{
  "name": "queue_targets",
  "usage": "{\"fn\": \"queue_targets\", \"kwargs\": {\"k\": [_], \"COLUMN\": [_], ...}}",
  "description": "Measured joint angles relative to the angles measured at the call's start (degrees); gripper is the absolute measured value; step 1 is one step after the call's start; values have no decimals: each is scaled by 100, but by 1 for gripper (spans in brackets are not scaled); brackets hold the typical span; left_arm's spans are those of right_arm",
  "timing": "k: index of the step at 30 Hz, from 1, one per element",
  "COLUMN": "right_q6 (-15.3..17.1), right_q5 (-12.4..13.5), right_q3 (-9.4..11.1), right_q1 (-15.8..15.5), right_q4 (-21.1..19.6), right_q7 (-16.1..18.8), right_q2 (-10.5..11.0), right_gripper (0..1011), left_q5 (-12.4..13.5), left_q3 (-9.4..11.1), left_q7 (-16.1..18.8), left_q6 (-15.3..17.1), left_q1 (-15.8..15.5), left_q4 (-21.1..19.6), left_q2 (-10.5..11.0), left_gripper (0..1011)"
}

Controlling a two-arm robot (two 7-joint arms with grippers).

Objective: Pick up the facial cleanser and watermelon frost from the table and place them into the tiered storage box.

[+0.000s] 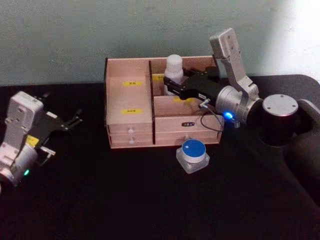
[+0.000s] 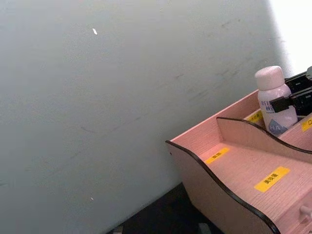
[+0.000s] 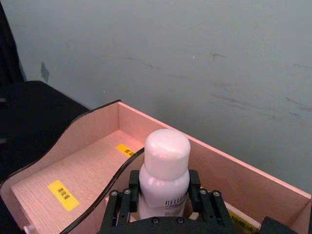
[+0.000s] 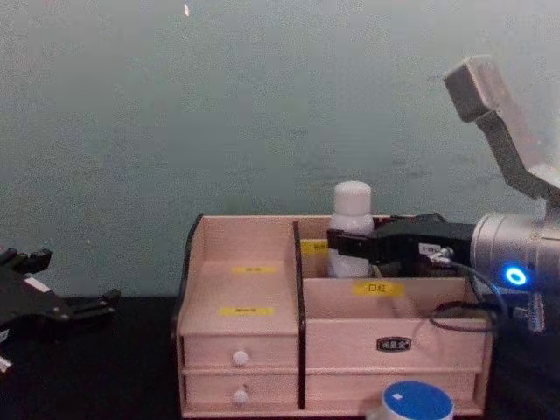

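The facial cleanser (image 1: 173, 67), a white bottle with a rounded cap, stands upright in the back right compartment of the tiered storage box (image 1: 130, 125). My right gripper (image 1: 172, 85) reaches in from the right and is shut on the bottle's body, one black finger on each side (image 3: 158, 195). The chest view shows the bottle (image 4: 352, 210) rising above the box's back wall with the gripper (image 4: 346, 243) around its lower half. The watermelon frost (image 1: 192, 150), a small clear jar with a blue lid, sits on the table just in front of the box. My left gripper (image 1: 75, 120) rests open at the far left.
The box's left side has a flat open shelf with yellow labels (image 1: 132, 111) and two small drawers with white knobs (image 1: 131, 131). A green-grey wall stands close behind the box. The table is black, and the right arm's body lies over its right part.
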Motion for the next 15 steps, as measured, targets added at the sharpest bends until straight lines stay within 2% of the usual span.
{"fn": "queue_targets", "kwargs": {"k": [11, 14, 15], "right_q6": [6, 6, 6], "right_q5": [2, 6, 8], "right_q3": [2, 4, 5], "right_q1": [0, 0, 0], "right_q4": [-9, -13, -14], "right_q7": [3, 3, 4], "right_q2": [9, 9, 10], "right_gripper": [603, 672, 729], "left_q5": [0, 0, 0], "left_q3": [0, 0, 0], "left_q7": [0, 0, 0], "left_q6": [0, 0, 0], "left_q1": [0, 0, 0], "left_q4": [0, 0, 0], "left_q2": [0, 0, 0], "left_gripper": [1001, 1001, 1001]}}
